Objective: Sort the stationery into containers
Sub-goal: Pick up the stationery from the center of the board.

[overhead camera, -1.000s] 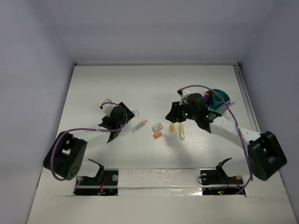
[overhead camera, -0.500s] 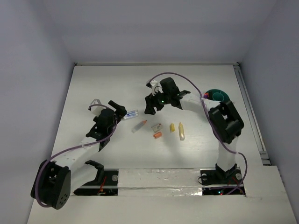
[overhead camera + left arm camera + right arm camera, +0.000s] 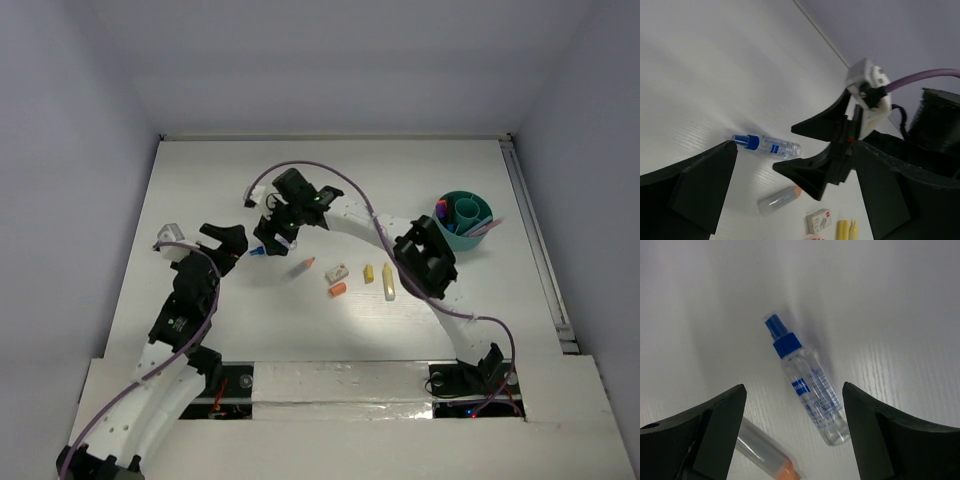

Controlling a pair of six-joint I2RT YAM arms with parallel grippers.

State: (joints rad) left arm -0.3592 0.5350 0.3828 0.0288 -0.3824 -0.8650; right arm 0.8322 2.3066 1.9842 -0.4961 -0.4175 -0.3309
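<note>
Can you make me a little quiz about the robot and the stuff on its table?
1. True or false: the teal organiser is empty.
2. What colour is the cap on the small clear bottle? A red, B blue, C green.
3. Which end effector hangs over that bottle, left or right?
Key: 1 false. 2 B. 3 the right end effector, jaws open.

The spray bottle (image 3: 812, 390) is clear with a blue cap and blue label. The highlighter (image 3: 762, 450) is translucent grey with an orange tip. The organiser (image 3: 462, 240) is teal, the markers (image 3: 388, 283) yellow, the stub (image 3: 338, 290) orange, the eraser (image 3: 337, 271) and table (image 3: 400, 180) white.
</note>
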